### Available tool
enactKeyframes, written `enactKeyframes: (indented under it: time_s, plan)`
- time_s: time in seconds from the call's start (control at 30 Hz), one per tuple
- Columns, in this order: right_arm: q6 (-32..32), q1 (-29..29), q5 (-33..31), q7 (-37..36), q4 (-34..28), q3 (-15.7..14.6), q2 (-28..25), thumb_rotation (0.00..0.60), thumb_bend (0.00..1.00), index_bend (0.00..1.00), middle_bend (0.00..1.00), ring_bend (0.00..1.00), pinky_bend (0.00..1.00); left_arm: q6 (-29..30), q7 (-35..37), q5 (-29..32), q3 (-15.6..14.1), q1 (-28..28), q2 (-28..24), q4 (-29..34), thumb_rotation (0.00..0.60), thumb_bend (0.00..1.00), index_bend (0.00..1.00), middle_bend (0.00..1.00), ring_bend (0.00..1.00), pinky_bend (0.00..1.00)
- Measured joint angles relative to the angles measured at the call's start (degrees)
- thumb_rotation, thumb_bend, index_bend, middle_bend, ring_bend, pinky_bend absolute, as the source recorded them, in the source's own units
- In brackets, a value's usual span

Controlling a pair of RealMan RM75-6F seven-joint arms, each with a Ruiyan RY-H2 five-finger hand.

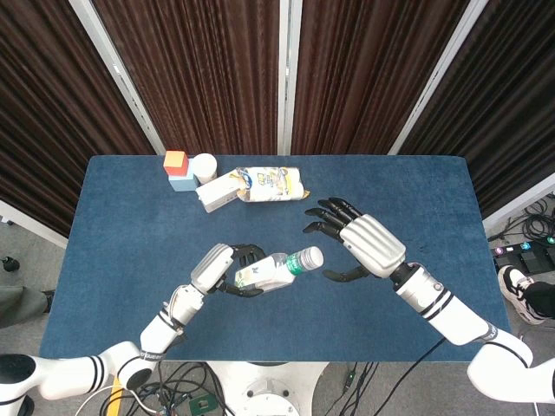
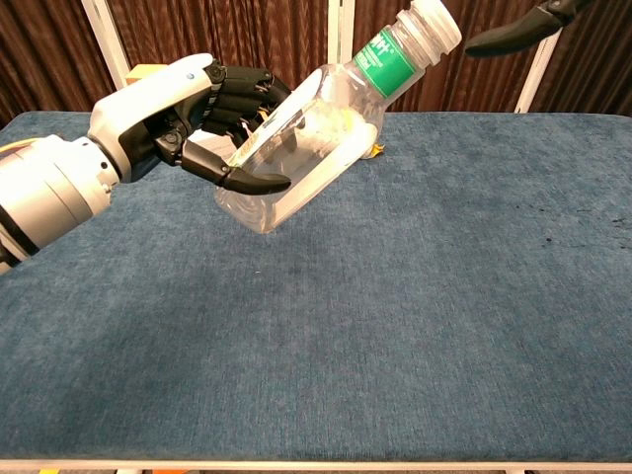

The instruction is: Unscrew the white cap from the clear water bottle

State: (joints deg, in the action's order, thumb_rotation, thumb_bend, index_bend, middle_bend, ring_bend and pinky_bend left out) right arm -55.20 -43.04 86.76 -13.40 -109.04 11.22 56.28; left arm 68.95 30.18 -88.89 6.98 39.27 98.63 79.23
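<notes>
My left hand (image 1: 227, 266) (image 2: 202, 123) grips the clear water bottle (image 1: 270, 271) (image 2: 311, 138) around its body and holds it tilted above the blue table, neck pointing up and to the right. The bottle has a green neck band and a white cap (image 1: 313, 256) (image 2: 436, 22) still screwed on. My right hand (image 1: 362, 244) hovers just right of the cap with fingers spread, holding nothing and not touching the cap. In the chest view only one dark finger (image 2: 518, 33) of that hand shows, at the top right.
At the back left of the blue table (image 1: 416, 199) stand an orange block on a light blue block (image 1: 178, 170), a small white cylinder (image 1: 205, 166), and a snack bag (image 1: 251, 186) with a box.
</notes>
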Motion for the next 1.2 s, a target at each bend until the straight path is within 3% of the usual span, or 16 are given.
enactKeyframes:
  time_s: [0.33, 0.73, 1.2]
  plan:
    - [0.91, -0.53, -0.60, 1.04, 0.10, 0.01, 0.72, 0.596, 0.22, 0.33, 0.13, 0.00, 0.00, -0.35, -0.24, -0.02, -0.25, 0.00, -0.34, 0.18, 0.600, 0.40, 0.59, 0.58, 0.49, 0.57]
    - [2.08, -0.97, -1.22, 1.76, -0.29, -0.23, 0.66, 0.596, 0.23, 0.35, 0.13, 0.00, 0.00, -0.36, -0.53, -0.12, -0.36, -0.03, -0.40, 0.08, 0.600, 0.40, 0.59, 0.58, 0.49, 0.57]
    - [2.46, -1.27, -1.81, 2.36, -0.31, -0.16, 0.99, 0.600, 0.35, 0.46, 0.17, 0.00, 0.00, -0.43, -0.28, 0.02, -0.42, -0.13, -0.43, -0.32, 0.600, 0.40, 0.59, 0.58, 0.49, 0.57]
